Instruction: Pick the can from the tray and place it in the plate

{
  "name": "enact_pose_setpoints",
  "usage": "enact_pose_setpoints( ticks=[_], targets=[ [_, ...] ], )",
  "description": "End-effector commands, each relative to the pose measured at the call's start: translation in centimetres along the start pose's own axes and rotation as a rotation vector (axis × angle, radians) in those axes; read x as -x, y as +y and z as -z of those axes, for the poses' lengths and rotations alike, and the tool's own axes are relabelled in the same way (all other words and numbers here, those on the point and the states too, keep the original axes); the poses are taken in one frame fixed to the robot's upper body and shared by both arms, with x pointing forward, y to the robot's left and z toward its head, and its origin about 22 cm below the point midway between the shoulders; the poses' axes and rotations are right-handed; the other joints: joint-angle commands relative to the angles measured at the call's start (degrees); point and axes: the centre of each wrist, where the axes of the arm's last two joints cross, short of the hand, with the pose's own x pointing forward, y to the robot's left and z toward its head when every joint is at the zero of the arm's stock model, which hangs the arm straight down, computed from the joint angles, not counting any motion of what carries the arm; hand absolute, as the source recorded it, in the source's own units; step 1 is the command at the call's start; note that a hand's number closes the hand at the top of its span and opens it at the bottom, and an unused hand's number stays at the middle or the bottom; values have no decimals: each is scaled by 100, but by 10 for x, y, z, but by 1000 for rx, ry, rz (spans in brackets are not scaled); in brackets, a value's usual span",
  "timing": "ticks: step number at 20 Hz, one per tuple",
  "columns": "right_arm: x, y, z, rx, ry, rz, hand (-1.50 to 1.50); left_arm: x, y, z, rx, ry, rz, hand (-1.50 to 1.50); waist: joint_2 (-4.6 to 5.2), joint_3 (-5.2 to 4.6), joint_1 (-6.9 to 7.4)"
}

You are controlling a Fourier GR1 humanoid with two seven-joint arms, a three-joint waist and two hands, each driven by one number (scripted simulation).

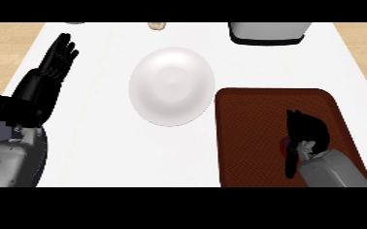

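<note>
A white plate (pixel 172 86) lies at the middle of the white counter. To its right sits a dark red-brown tray (pixel 251 126). My right hand (pixel 309 128) is down over the tray's right half, its fingers and thumb still open over the can (pixel 284 144). Only a thin red sliver of the can shows at the hand's left side; the rest is hidden. Whether the can touches the tray I cannot tell. My left hand (pixel 57 60) rests open at the left edge, fingers up, well away from the plate.
A grey and white appliance (pixel 269 33) stands at the back right, behind the tray. A small beige object (pixel 158 25) sits at the back edge behind the plate. Wooden floor shows past the counter's left and right ends.
</note>
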Motion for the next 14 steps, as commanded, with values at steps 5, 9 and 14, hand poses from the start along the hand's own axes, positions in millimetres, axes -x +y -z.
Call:
enact_pose_setpoints(
  ticks=[5,9,14],
  targets=[
    [-14,14,3,223,-28,-12,150,14,0,0,-4,3,5,0,8,1,-6],
    [11,18,5,297,1,87,150,-4,-3,3,3,15,-7,0,-8,3,-38],
    [68,70,-2,370,22,319,150,11,12,-3,-42,26,3,0,-18,3,-193]
  ],
)
